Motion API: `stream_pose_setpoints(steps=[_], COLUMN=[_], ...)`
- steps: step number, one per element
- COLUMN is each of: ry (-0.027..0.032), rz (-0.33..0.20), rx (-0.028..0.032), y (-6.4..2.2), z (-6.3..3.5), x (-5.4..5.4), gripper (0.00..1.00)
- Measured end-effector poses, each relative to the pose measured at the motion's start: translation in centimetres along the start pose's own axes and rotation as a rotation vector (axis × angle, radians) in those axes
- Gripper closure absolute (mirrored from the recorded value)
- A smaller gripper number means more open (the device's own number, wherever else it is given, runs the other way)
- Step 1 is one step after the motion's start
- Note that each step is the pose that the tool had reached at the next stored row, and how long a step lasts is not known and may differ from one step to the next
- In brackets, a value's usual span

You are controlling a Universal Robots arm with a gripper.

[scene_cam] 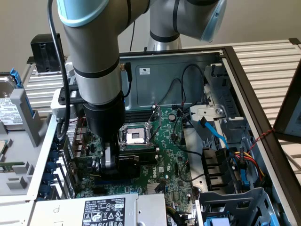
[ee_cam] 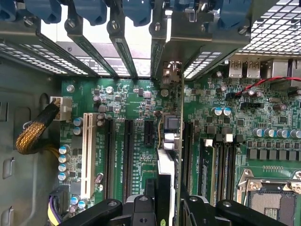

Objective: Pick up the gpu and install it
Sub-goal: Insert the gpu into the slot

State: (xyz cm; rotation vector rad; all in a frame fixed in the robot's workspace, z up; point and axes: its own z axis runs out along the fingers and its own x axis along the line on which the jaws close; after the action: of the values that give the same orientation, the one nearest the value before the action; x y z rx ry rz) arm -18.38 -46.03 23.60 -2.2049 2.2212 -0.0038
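Clamping the gpu (ee_cam: 169, 127) by its top edge, the hand (ee_cam: 165, 200) holds it over the motherboard (ee_cam: 134, 96); likely stiff, light (fragile).

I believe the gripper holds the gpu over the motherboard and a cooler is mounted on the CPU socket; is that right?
Not quite: the CPU socket is bare, with no cooler on it, as the exterior view shows. The gripper does hold the gpu over the motherboard.
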Motion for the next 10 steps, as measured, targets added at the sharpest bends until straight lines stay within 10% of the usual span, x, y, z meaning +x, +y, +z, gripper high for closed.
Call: stream_pose_setpoints(steps=[10], ry=[-0.0001], rz=[-0.005], rx=[0.0], y=[0.0], z=[0.0], x=[0.0], gripper=[0.72])
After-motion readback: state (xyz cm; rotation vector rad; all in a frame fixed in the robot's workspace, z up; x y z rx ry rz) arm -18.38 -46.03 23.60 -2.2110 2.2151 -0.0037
